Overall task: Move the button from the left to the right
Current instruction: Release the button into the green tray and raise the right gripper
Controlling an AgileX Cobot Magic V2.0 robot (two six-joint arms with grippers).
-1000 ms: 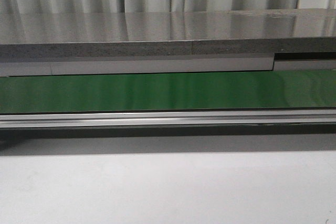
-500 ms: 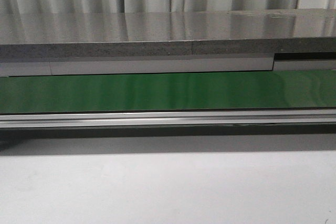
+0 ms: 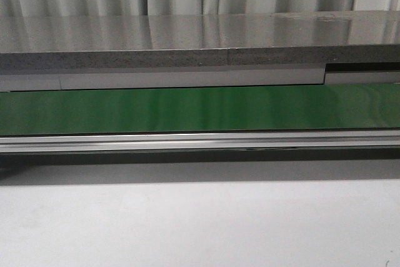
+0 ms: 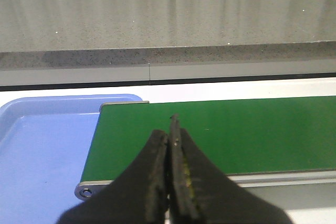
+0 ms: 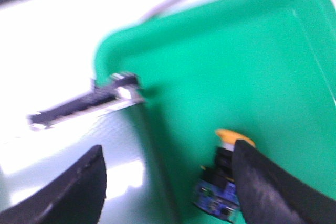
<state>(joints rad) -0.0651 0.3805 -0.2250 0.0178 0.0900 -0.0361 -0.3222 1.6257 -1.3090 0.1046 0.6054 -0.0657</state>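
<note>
Only at the right wrist, button (image 5: 223, 174) in green tray (image 5: 252, 66), jaws spread; left jaws pressed together.

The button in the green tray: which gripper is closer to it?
The right. The right gripper is open, and the button lies just beside one finger, in the green tray. The left gripper is shut over the conveyor belt, no button in view.

- The button (image 5: 223, 182) is blurred, partly hidden behind a finger (image 5: 273, 187) of the right gripper (image 5: 168, 182).
- The green tray (image 5: 252, 61) is cut off by the right wrist picture's edge.
- The blue tray (image 4: 37, 150) is cut off likewise.
</note>
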